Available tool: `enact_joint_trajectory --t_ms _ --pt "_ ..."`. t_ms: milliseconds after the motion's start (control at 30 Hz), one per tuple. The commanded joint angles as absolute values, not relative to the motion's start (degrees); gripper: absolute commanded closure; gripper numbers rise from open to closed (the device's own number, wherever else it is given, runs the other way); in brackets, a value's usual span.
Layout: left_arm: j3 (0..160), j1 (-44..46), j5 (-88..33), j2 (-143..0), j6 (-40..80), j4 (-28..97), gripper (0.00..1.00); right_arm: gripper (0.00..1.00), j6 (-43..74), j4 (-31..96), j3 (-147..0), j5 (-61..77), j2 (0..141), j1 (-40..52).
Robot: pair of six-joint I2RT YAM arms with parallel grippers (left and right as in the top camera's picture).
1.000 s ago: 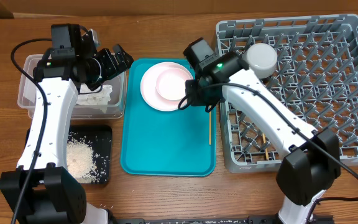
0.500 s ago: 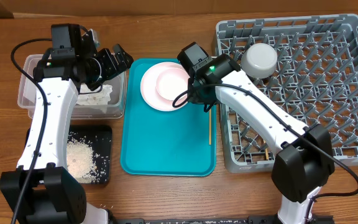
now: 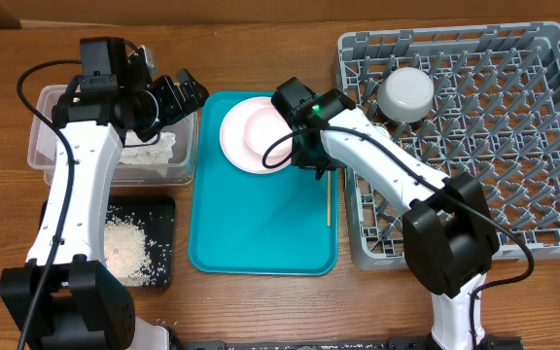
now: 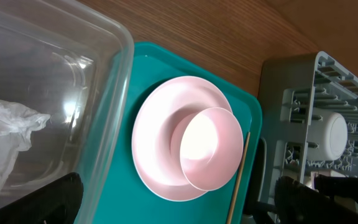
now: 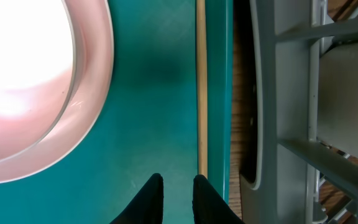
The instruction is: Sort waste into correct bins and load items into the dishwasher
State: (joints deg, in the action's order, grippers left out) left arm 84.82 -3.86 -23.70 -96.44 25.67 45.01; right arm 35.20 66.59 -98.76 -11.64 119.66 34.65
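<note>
Where the right gripper [image 5: 177,182] is hovering: low over the teal tray [image 3: 261,224] by its right rim, fingers drawn almost together, only a thin wedge of teal showing between the tips, nothing pinched
Edges: one wooden chopstick [image 5: 199,87] is lying straight along the tray's raised right rim, its near end running up to the right-hand fingertip; the grey rack [image 3: 513,146] is sitting close alongside, a narrow strip of wood showing between them
Open room: bare teal floor is spreading below the pink plate [image 3: 233,146]
Left gripper [image 3: 189,87]: hanging spread wide, gripping nothing, over the right end of the clear tub [image 3: 47,136]
Plate and bowl: the pink bowl [image 3: 262,131] is sitting upright on the plate, off-centre toward the right, both glossy, at the tray's far end
Rack: a pale bowl [image 3: 406,92] is resting among the pegs near its far left corner
Bins: crumpled white tissue [image 3: 149,154] is lying in the tub; rice grains [image 3: 124,248] are lying in the black tray [image 3: 163,219]
Surface: everything is sitting on a wood-grain table [image 3: 261,311]
</note>
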Motion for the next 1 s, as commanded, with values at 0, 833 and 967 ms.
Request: enact_joint_trajectory --t_ms 0,833,967 --pt "86.3 -3.7 -23.3 -96.0 25.3 45.0 0.00 0.81 36.1 66.2 -98.6 -13.1 120.0 35.1" --pt "86.3 -3.7 -23.3 -96.0 25.3 45.0 0.00 0.76 36.0 61.1 -91.2 -15.0 120.1 35.4" --pt "86.3 -3.7 -23.3 -96.0 25.3 45.0 0.00 0.75 35.7 59.4 -89.0 -15.6 120.1 35.4"
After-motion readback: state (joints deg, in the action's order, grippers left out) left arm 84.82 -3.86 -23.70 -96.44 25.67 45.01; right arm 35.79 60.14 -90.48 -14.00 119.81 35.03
